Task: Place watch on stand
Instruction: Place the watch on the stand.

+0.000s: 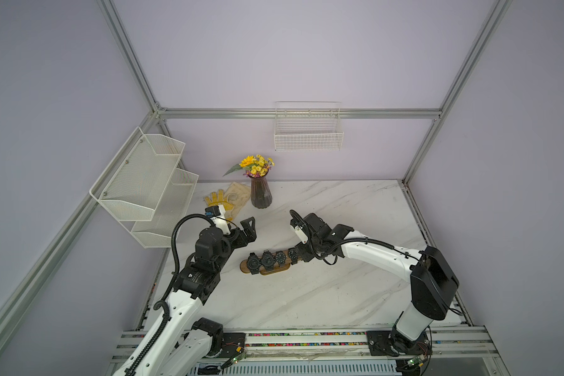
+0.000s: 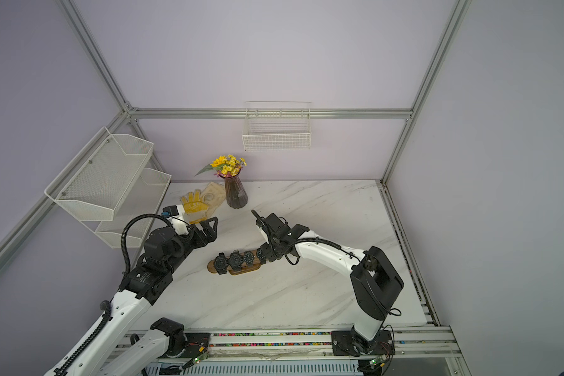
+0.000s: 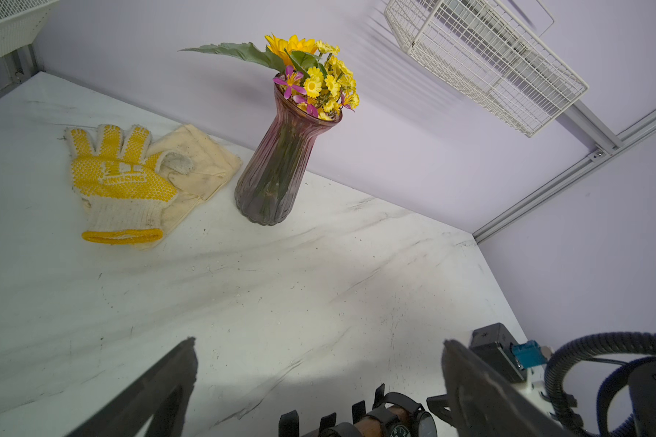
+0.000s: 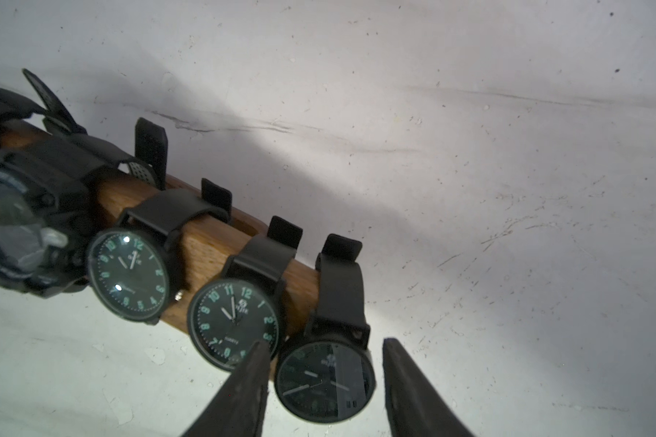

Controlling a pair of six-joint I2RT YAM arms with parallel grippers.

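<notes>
Table (image 1: 306,293): was white marble, held stand (image 4: 205,246).
Left pincer (image 3: 319,344): stood wide open.
Right pincer (image 4: 324,342): sat around last watch (image 4: 324,382); grip unclear.

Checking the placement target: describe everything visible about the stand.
The stand is a brown wooden bar with a rounded end on a smaller oval wooden base, horizontal on the marble table. Black watches wrap it in a row. The right gripper straddles the endmost watch; no gripper visibly touches the wood.

Green numerals 10, 11, 12 ring a watch dial (image 4: 235,321).
</notes>
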